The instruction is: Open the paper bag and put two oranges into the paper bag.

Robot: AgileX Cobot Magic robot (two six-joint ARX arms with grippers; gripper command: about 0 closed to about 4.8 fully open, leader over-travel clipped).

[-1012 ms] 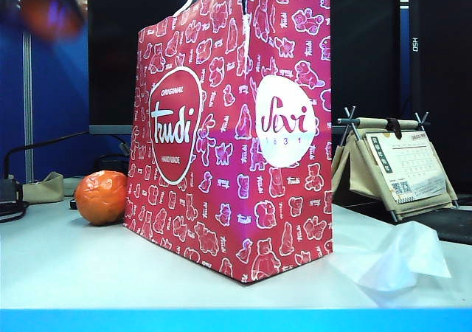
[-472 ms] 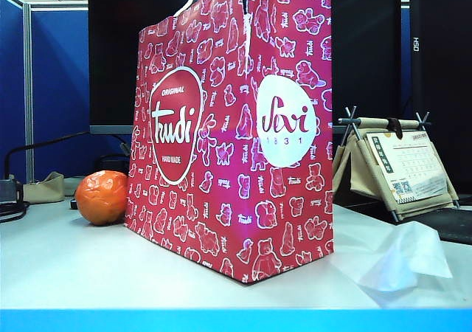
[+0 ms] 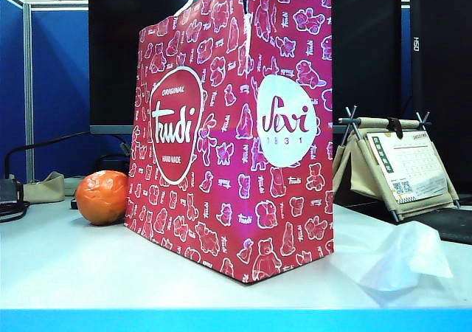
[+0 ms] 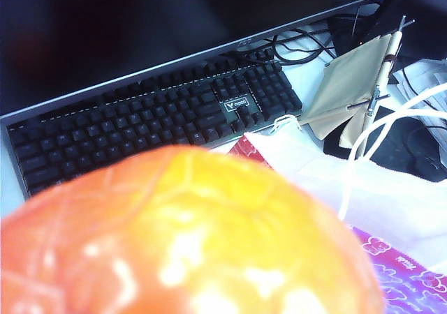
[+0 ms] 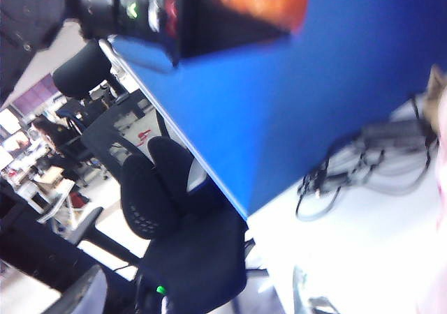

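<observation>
**Observer:** Grip first. Left gripper's fingers are out of frame in its own wrist view. The raised orange (image 4: 181, 237) fills that view right up against the camera, in the air, so it reads as pinched between the jaws.

**Recorder:** Bag relative to it?

**Observer:** The paper bag (image 3: 221, 162) stands upright. Its white inside shows just beyond and below the gripper, with the white handles (image 4: 377, 125) looping up on the far side. Mouth looks parted, though how wide cannot be told.

**Recorder:** Advice for the drop?

**Observer:** Probably centre the fruit over the white interior, clear of the handles. Lower it past the rim before spreading the jaws, since a high release could bounce off the edge or tip the bag.

**Recorder:** Right gripper?

**Observer:** Not seen. Its camera looks out on a blue partition (image 5: 335, 84) and an office chair (image 5: 181, 244); spread or pressed together cannot be told.

**Recorder:** Remaining fruit?

**Observer:** The table orange (image 3: 102, 197) sits just beside the bag's wall, outside it and apart from both grippers. It goes in next.
</observation>
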